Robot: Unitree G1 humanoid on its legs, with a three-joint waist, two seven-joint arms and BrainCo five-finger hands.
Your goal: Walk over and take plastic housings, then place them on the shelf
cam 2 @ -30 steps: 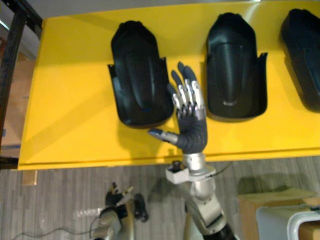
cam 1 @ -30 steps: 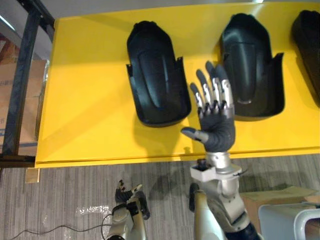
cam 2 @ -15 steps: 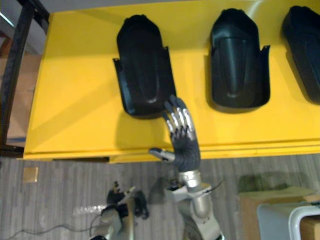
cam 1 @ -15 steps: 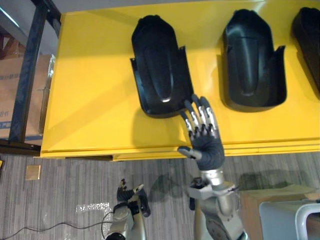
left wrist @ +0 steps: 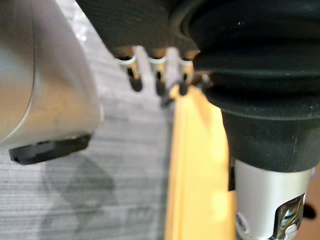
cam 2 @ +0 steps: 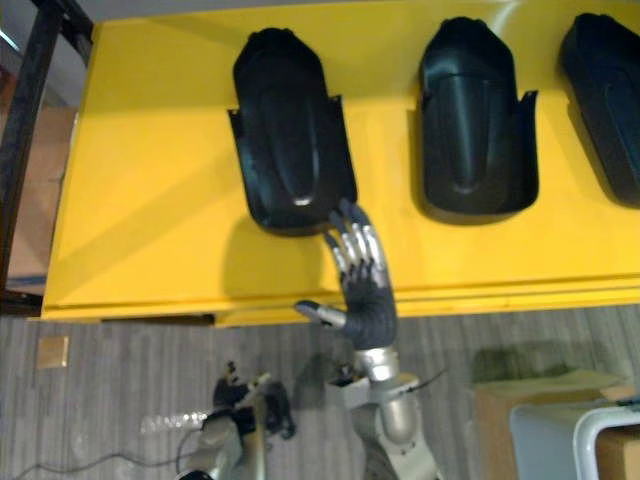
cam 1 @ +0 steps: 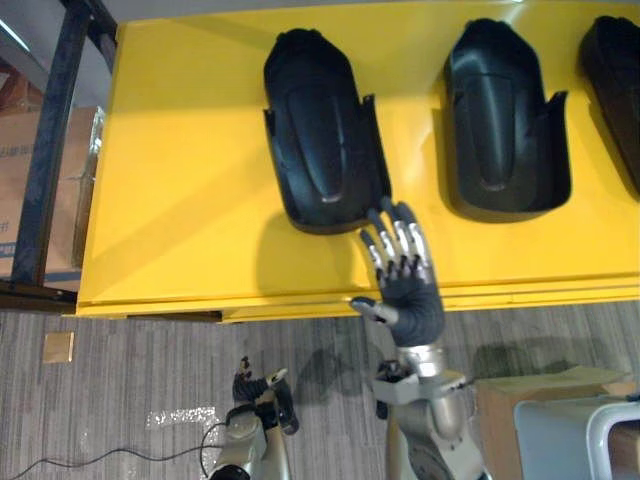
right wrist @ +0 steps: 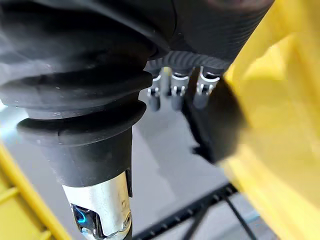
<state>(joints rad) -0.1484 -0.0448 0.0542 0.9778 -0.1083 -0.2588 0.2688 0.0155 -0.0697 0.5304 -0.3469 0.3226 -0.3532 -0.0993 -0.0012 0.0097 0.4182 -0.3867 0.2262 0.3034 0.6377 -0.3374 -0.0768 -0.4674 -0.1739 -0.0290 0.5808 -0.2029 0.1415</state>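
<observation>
1. Lying flat on the yellow surface [cam 1: 180,200] are three black plastic housings in a row, well apart from each other: the left housing [cam 1: 325,140], the middle housing [cam 1: 503,120] and the right housing [cam 1: 615,90], which is cut off by the edge of the view.
2. Each housing has its tapered end away from the robot and its wider, walled end toward the robot.
3. The right hand [cam 1: 408,295] is above the near edge of the yellow surface, back of the hand up and thumb out to the side.
4. Its fingers [cam 1: 392,235] are straight and slightly spread, and they grasp nothing. The fingertips overlap the near right corner of the left housing; contact cannot be confirmed.
5. The left hand [cam 1: 262,388] hangs low over the grey striped floor [cam 1: 130,380], well apart from the housings. Its fingers are relaxed and it is empty.
6. Surrounding items: a black frame [cam 1: 50,150] stands just beside the far-left end of the yellow surface, and a cardboard box [cam 1: 525,400] sits on the floor to the robot's right.
</observation>
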